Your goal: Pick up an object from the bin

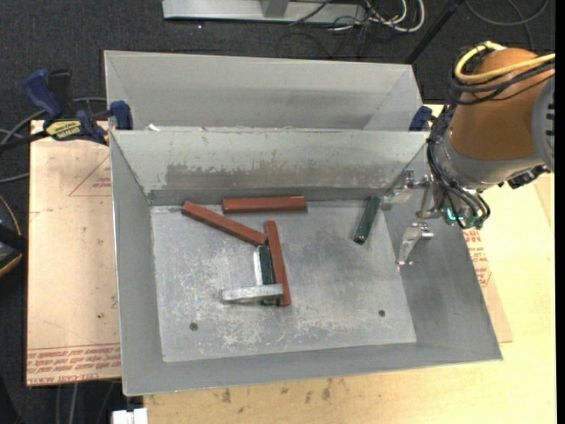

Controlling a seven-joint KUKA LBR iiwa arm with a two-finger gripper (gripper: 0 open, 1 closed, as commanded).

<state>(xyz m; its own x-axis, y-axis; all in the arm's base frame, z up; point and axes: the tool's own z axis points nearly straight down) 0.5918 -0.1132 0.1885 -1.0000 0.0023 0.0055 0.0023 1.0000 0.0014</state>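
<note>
My gripper point(411, 241) hangs by the right wall of the bin point(450, 316). The dark green bar point(364, 222) lies just left of it, near the back wall. I cannot tell whether it is open or closed.

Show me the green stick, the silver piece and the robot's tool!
green stick point(366, 221), camera view, its middle.
silver piece point(248, 295), camera view, its middle.
tool point(407, 247), camera view, its lower end.

A short dark green bar point(365, 220) lies flat on the floor of the bin point(265, 157), slightly tilted, near its back wall, toward its right side.
</note>
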